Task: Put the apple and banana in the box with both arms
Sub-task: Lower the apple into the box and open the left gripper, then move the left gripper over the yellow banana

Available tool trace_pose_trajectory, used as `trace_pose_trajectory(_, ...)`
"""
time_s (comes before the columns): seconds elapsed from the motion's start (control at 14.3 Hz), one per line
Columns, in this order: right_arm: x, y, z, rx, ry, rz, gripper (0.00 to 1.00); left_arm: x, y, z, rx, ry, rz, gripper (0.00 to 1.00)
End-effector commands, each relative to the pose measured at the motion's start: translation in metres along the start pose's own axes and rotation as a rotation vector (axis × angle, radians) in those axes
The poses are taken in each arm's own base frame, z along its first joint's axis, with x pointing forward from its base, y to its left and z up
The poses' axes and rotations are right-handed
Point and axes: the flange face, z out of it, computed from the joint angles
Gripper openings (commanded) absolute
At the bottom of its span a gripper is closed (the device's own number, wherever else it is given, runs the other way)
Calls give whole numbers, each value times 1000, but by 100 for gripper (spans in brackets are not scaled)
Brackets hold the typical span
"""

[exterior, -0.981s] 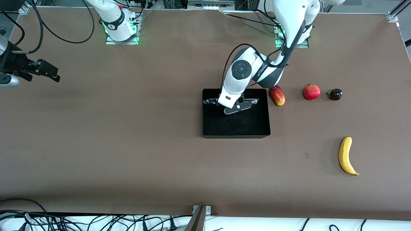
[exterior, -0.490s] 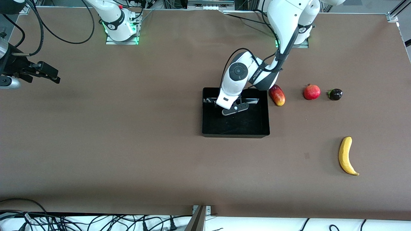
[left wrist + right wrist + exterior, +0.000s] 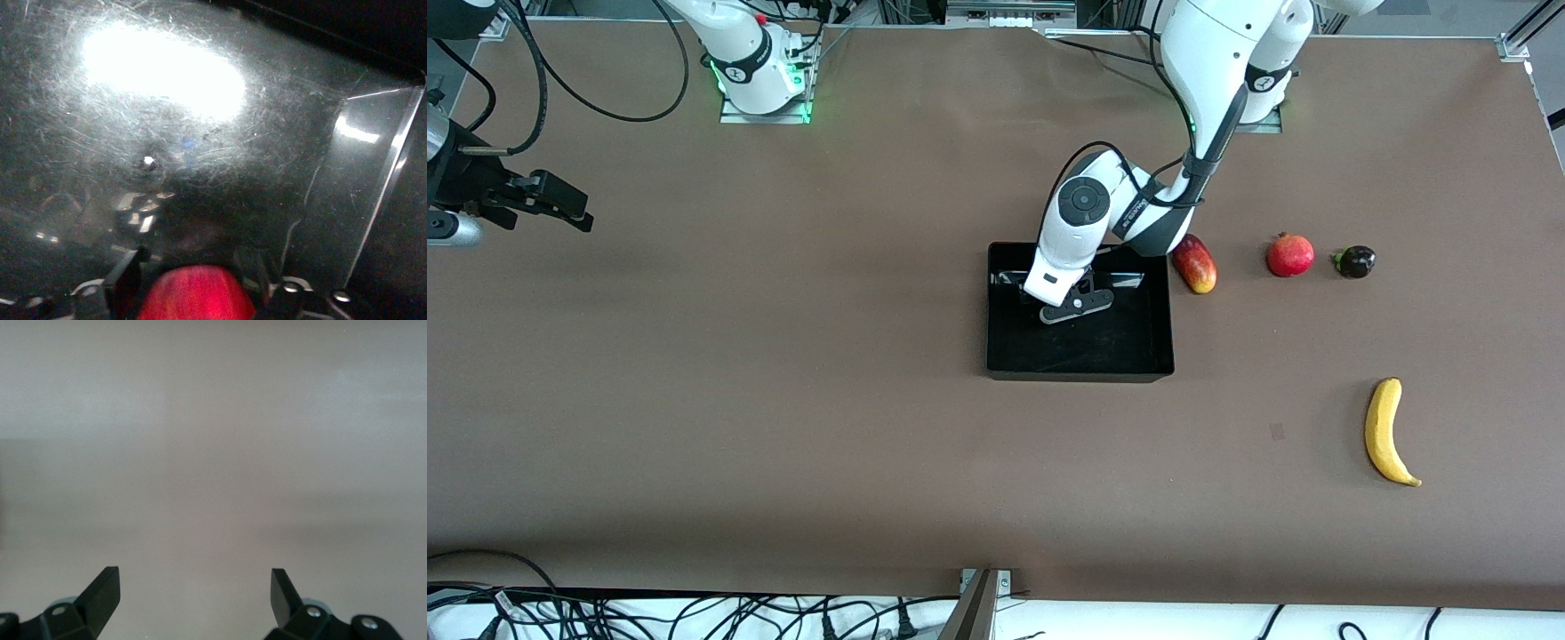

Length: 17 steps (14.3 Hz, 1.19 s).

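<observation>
My left gripper is low inside the black box, near the wall closest to the robots' bases. It is opening to let go of the red apple, which shows between its fingers in the left wrist view, just above the scratched glossy box floor. In the front view the hand hides the apple. The yellow banana lies on the table toward the left arm's end, nearer to the front camera than the box. My right gripper waits open and empty over bare table at the right arm's end; its own view shows only table.
An elongated red-and-yellow fruit lies right beside the box toward the left arm's end. A round red fruit with a crown and a small dark fruit lie further along. Cables run along the table's front edge.
My left gripper has sunk a little deeper into the box with the apple, shifting slightly toward the right arm's end. The right gripper has barely moved.
</observation>
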Motion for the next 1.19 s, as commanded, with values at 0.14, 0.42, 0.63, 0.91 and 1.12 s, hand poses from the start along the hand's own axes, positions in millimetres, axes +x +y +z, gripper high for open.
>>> trace_pose_trajectory(0.14,3,4,-5,-4,11,-12,100,8,4,-23,54,-8,-13,100)
trace_pose_trajectory(0.42,4,4,-6,-4,15,-12,100,89,-37,-106,94,-28,-51,100)
trace_pose_trajectory(0.63,4,4,-6,-4,15,-12,100,155,-103,-148,73,-31,38,100)
trace_pose_trajectory(0.91,4,4,-6,-4,15,-12,100,230,-205,-155,83,-33,186,100)
trace_pose_trajectory(1.12,4,4,-6,-4,15,-12,100,275,-291,-143,108,-45,325,100)
